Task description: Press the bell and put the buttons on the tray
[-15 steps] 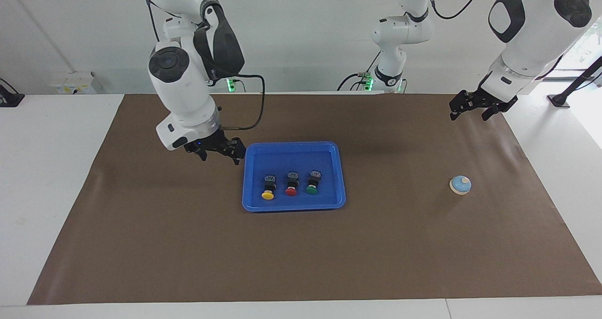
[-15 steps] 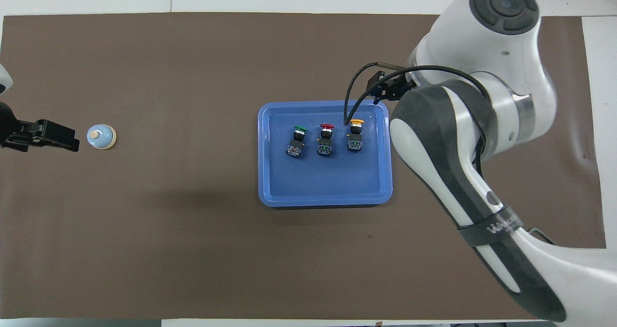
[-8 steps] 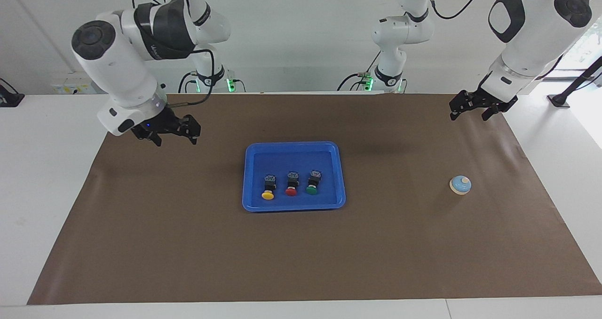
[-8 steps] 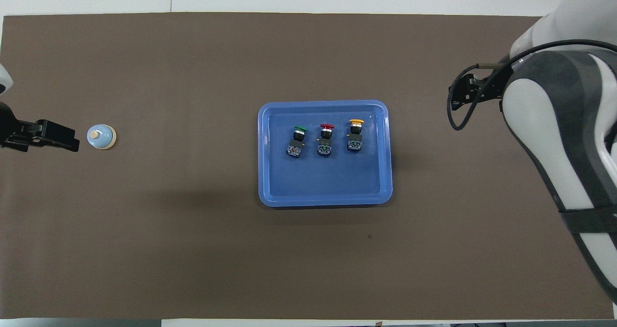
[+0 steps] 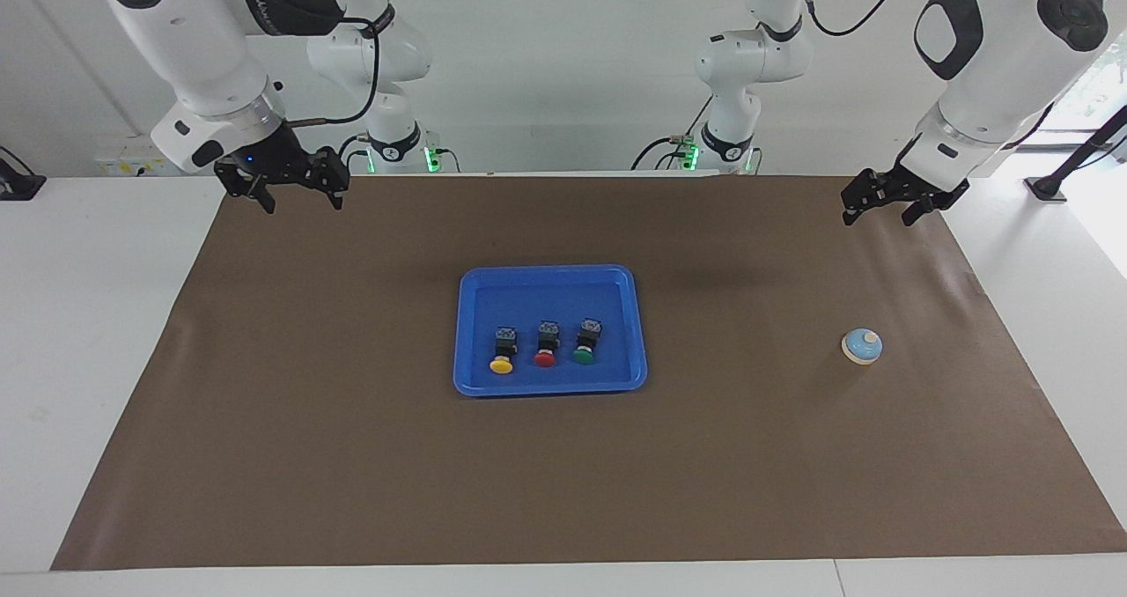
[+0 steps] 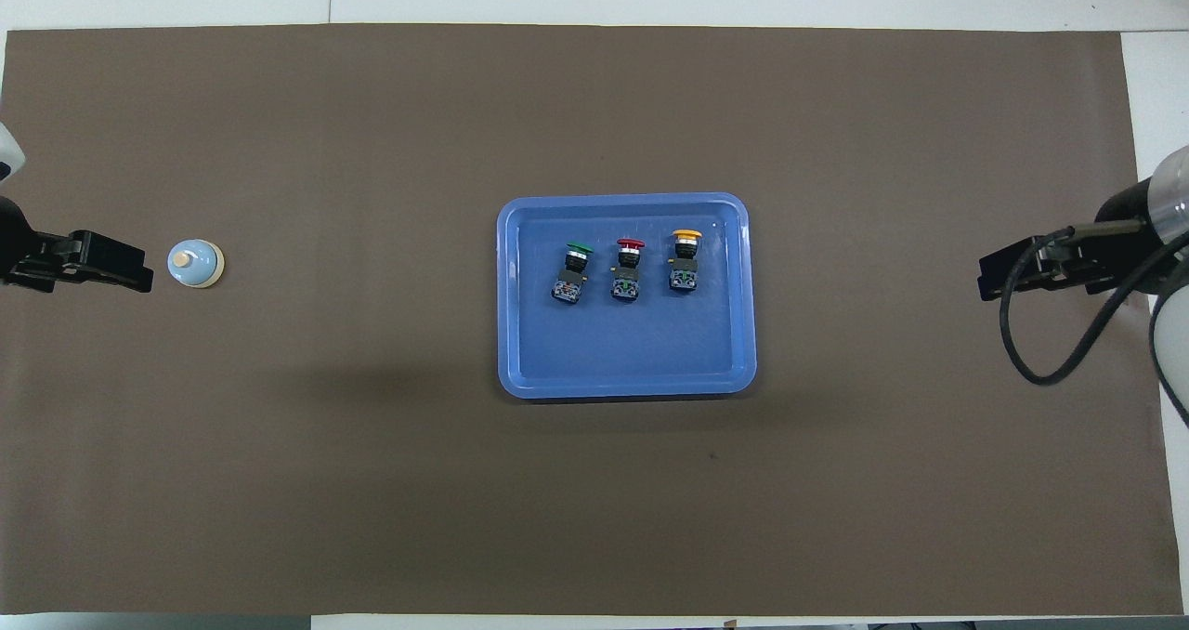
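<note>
The blue tray [image 5: 548,271] [image 6: 628,356] lies in the middle of the brown mat. The three buttons lie in it in a row: yellow [image 5: 502,356] [image 6: 685,263], red [image 5: 546,350] [image 6: 628,269] and green [image 5: 585,344] [image 6: 573,272]. The light-blue bell [image 5: 862,346] [image 6: 195,264] stands on the mat toward the left arm's end. My left gripper [image 5: 879,217] [image 6: 139,277] is open and empty, raised over the mat beside the bell. My right gripper [image 5: 300,202] [image 6: 986,284] is open and empty, raised over the mat at the right arm's end.
A brown mat [image 5: 352,456] covers most of the white table [image 5: 88,315]. A black cable [image 6: 1050,351] hangs from the right wrist. Nothing else lies on the mat.
My right gripper has drawn away from the tray's corner, rising and moving toward the right arm's end of the table. The left arm, bell, tray and buttons have not moved.
</note>
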Action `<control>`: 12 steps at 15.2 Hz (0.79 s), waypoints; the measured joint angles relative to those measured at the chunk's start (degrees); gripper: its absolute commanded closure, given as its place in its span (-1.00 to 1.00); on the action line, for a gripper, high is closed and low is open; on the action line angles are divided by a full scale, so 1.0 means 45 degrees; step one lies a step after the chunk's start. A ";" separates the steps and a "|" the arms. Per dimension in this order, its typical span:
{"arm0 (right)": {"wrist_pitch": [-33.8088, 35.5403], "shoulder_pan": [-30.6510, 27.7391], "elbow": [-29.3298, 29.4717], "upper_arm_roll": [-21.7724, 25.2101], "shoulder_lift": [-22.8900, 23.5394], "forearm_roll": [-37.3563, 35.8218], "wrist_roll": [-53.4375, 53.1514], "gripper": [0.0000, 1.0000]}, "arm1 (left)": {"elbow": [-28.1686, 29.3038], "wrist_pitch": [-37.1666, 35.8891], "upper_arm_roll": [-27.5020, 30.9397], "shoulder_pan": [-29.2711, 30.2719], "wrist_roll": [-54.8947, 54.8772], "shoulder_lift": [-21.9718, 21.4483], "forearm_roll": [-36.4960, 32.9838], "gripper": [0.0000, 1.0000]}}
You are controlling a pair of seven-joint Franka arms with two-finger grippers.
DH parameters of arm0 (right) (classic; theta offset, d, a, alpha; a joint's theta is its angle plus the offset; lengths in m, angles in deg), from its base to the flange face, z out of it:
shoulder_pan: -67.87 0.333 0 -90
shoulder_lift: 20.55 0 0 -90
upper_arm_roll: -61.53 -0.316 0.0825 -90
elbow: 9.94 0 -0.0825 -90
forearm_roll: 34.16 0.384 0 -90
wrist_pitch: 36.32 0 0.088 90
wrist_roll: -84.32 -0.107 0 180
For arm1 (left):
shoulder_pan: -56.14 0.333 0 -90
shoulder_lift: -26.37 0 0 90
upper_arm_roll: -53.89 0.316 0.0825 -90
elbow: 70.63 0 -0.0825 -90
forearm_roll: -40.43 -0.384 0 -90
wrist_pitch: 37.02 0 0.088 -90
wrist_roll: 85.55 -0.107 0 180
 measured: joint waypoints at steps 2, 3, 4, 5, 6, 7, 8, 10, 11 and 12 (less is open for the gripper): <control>-0.0142 0.0001 -0.0458 -0.0061 -0.0395 -0.0301 0.0131 -1.00 | 0.0000 0.0000 0.0000 0.0000 0.0000 0.0000 0.0000 -1.00; -0.0327 0.0001 -0.0487 -0.0076 -0.0417 -0.0469 0.0259 -1.00 | 0.0000 0.0000 0.0000 0.0000 0.0000 0.0000 0.0000 -1.00; -0.0543 0.0000 -0.0472 -0.0075 -0.0392 -0.0531 0.0369 -1.00 | 0.0000 0.0000 0.0000 0.0000 0.0000 0.0000 0.0000 -1.00; -0.0638 0.0001 -0.0403 -0.0074 -0.0348 -0.0551 0.0419 -1.00 | 0.0000 0.0000 0.0000 0.0000 0.0000 0.0000 0.0000 -1.00; -0.0639 0.0000 -0.0262 -0.0074 -0.0277 -0.0556 0.0425 -1.00 | 0.0000 0.0000 0.0000 0.0000 0.0000 0.0000 0.0000 -1.00; -0.0602 0.0000 -0.0049 -0.0074 -0.0180 -0.0556 0.0425 -1.00 | 0.0000 0.0000 0.0000 0.0000 0.0000 0.0000 0.0000 -1.00; -0.0478 0.0000 0.0233 -0.0074 -0.0069 -0.0555 0.0425 -1.00 | 0.0000 0.0000 0.0000 0.0000 0.0000 0.0000 0.0000 -1.00; -0.0148 -0.0003 0.0809 -0.0071 0.0111 -0.0532 0.0426 -1.00 | 0.0000 0.0000 0.0000 0.0000 0.0000 0.0000 0.0000 -1.00; 0.0097 -0.0008 0.0965 -0.0071 0.0143 -0.0477 0.0426 -1.00 | 0.0000 0.0000 0.0000 0.0000 0.0000 0.0000 0.0000 -1.00; 0.0356 -0.0029 0.1048 -0.0070 0.0148 -0.0318 0.0426 -1.00 | 0.0000 0.0000 0.0000 0.0000 0.0000 0.0000 0.0000 -1.00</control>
